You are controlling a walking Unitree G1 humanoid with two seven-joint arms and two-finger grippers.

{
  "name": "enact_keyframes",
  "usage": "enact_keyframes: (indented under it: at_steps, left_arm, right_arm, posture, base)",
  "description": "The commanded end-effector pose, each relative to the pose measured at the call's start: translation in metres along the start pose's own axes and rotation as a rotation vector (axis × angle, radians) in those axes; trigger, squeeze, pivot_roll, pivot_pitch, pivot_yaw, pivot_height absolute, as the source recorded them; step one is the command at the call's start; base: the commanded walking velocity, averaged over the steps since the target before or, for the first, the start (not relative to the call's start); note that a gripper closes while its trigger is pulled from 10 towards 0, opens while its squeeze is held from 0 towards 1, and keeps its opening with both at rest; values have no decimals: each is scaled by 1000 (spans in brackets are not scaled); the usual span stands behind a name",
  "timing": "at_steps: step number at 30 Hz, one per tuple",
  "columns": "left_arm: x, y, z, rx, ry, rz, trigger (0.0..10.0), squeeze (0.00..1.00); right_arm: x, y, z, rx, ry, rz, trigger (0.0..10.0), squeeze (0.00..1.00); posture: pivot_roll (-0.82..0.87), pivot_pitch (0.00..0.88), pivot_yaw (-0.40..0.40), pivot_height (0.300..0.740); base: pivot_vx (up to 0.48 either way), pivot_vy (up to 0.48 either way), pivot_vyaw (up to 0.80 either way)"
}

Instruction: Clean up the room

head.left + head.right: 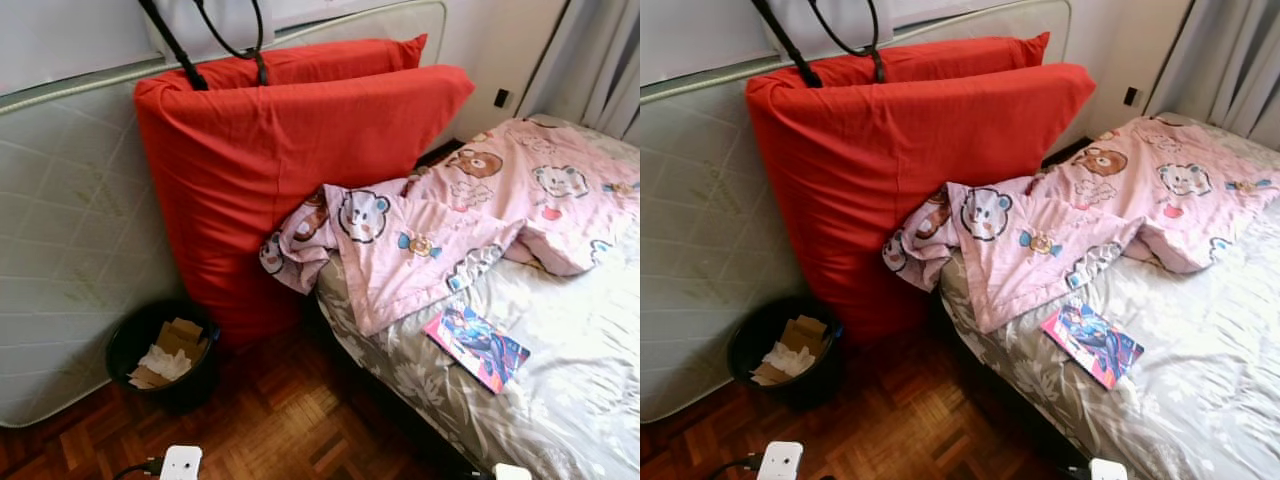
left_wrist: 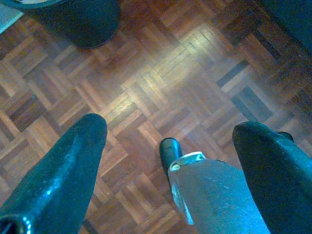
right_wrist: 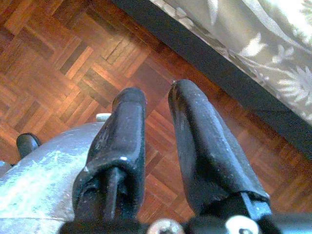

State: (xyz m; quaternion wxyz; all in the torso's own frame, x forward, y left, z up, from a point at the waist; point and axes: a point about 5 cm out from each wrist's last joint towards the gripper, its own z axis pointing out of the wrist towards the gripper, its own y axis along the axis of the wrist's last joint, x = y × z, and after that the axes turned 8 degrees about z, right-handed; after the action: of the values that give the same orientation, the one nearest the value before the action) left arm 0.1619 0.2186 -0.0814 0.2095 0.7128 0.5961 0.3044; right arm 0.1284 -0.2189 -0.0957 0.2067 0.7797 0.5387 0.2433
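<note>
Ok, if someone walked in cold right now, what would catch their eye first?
The big red cushion, propped upright against the pale mattress by the wall. Then the pink bear-print blanket, crumpled on the bed and spilling over its corner, with a colourful book just below it.

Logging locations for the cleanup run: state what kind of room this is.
Most likely a bedroom: a bed with a rumpled pink bear-print blanket, a spare mattress leaning on the wall behind red cushions, and a black wastebasket on the parquet floor.

Bed [image 1: 560, 400] carries a pink blanket [image 1: 470, 220] and a book [image 1: 477, 347].
</note>
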Motion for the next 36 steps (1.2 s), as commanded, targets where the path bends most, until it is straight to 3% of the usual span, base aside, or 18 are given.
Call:
enact_keyframes:
  at_steps: [1, 11, 18, 36]
  left_arm:
    - [-1, -2, 0, 14, -10, 2, 10000, 0]
    - [-2, 9, 4, -7, -10, -7, 10000, 0]
    - [3, 24, 10, -27, 24, -28, 10000, 0]
    - [17, 13, 6, 28, 87, -46, 10000, 0]
  right_arm:
    - [-2, 5, 1, -16, -8, 20, 10000, 0]
    - [-1, 16, 4, -32, -14, 29, 10000, 0]
    - [12, 34, 12, -51, 11, 15, 10000, 0]
    - [25, 62, 20, -73, 28, -19, 10000, 0]
  posture:
    - [-117, 110, -11, 740]
    - [-118, 87, -18, 740]
    - [-96, 31, -15, 740]
    - [-84, 0, -22, 740]
  base:
    - [0, 0, 0]
    - [0, 0, 0]
    - [0, 0, 0]
    - [0, 0, 0]
